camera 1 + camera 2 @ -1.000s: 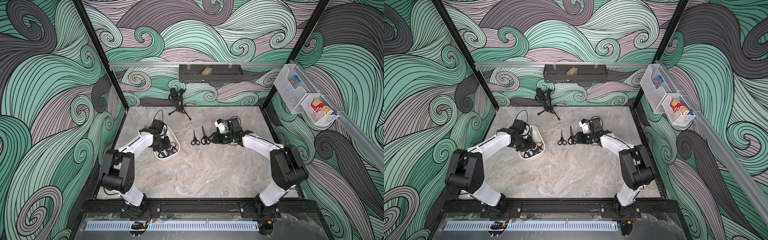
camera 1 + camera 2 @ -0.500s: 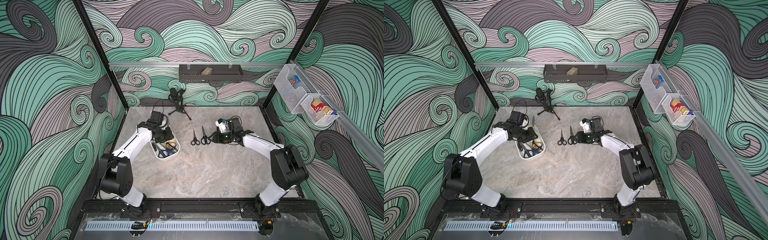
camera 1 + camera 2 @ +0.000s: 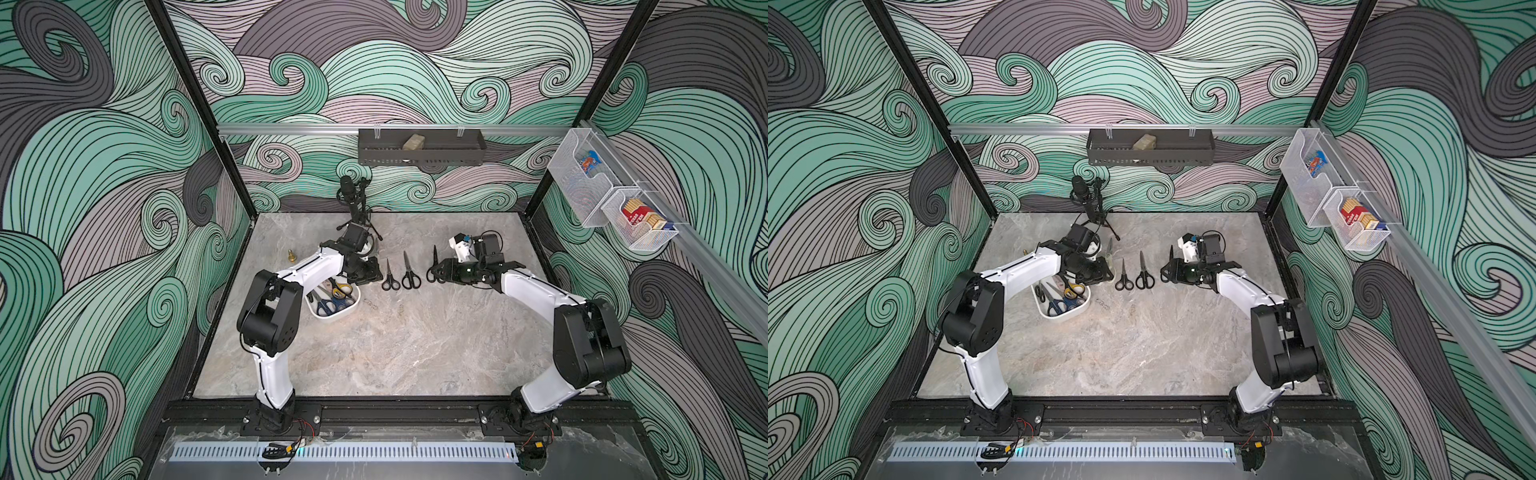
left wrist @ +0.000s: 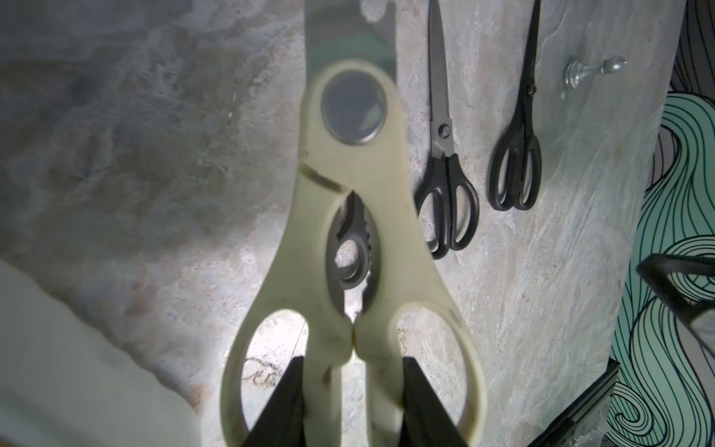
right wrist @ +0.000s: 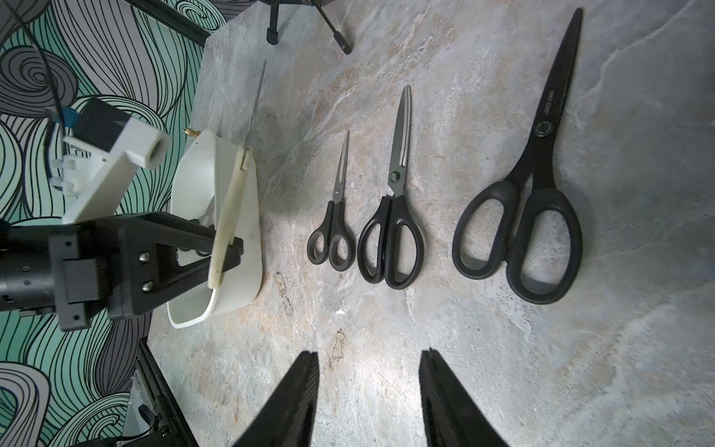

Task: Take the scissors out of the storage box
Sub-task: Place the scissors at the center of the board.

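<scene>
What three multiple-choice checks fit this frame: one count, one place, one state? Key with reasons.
1. How many black-handled pairs lie on the table outside the storage box? A one; B three; C five.
2. Where are the cream-handled scissors? A in the storage box; B flat on the table; C in the jaws of the left gripper.
3. Jaws of the right gripper? A open, empty; B shut on scissors; C shut on the storage box.
Key: 1 B, three lie side by side; 2 C, its handles sit clamped there; 3 A, only bare table shows between them.
</scene>
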Motion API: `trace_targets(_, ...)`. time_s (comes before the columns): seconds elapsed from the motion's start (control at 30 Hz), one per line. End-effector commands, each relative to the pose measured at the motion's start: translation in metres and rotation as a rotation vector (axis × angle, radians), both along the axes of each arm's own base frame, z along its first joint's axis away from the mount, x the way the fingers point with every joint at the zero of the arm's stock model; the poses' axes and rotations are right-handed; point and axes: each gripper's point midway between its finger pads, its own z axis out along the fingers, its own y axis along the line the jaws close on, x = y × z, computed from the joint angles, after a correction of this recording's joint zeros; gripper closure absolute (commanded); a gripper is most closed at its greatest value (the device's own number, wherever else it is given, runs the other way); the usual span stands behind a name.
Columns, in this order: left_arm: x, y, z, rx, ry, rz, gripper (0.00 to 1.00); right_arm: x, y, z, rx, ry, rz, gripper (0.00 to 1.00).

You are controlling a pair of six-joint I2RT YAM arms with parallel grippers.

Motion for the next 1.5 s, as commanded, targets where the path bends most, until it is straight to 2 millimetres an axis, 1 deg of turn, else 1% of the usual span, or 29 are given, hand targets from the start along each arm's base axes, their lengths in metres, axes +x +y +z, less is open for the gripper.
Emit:
trace_targets(0.0, 0.010, -0.004, -0.006, 0.005, -0.006, 0.002, 0.90, -0.003, -0.004, 0.002, 0.004, 0.000, -0.003, 0.54)
trace_targets(0.1, 0.004, 0.004, -0.024, 0.058, 0.036, 0.005, 0.89, -0.003, -0.005, 0.002, 0.008, 0.002, -0.005, 0.54)
trace_targets(0.2, 0.000, 0.012, -0.036, 0.111, 0.057, 0.002, 0.88, -0.002, -0.006, 0.002, 0.008, 0.001, -0.006, 0.54)
trace_targets(0.3, 0.000, 0.022, -0.044, 0.170, 0.062, 0.006, 0.87, -0.002, -0.006, 0.001, 0.008, 0.002, -0.003, 0.54)
trace_targets(0.4, 0.002, 0.027, -0.051, 0.209, 0.067, 0.004, 0.86, -0.003, -0.006, -0.002, 0.007, 0.008, 0.000, 0.54)
trace_targets(0.6, 0.014, 0.036, -0.061, 0.296, 0.069, 0.006, 0.83, -0.003, -0.009, -0.004, 0.006, 0.013, -0.005, 0.54)
trace_targets(0.8, 0.019, 0.037, -0.073, 0.335, 0.093, -0.001, 0.80, -0.001, -0.010, -0.006, 0.008, 0.019, -0.007, 0.54)
trace_targets(1.1, 0.013, 0.033, -0.082, 0.337, 0.125, -0.013, 0.72, -0.002, -0.011, -0.010, 0.002, 0.025, -0.010, 0.54)
trace_targets(1.47, 0.014, 0.029, -0.078, 0.320, 0.123, -0.005, 0.68, -0.002, -0.012, -0.009, 0.002, 0.023, -0.016, 0.54)
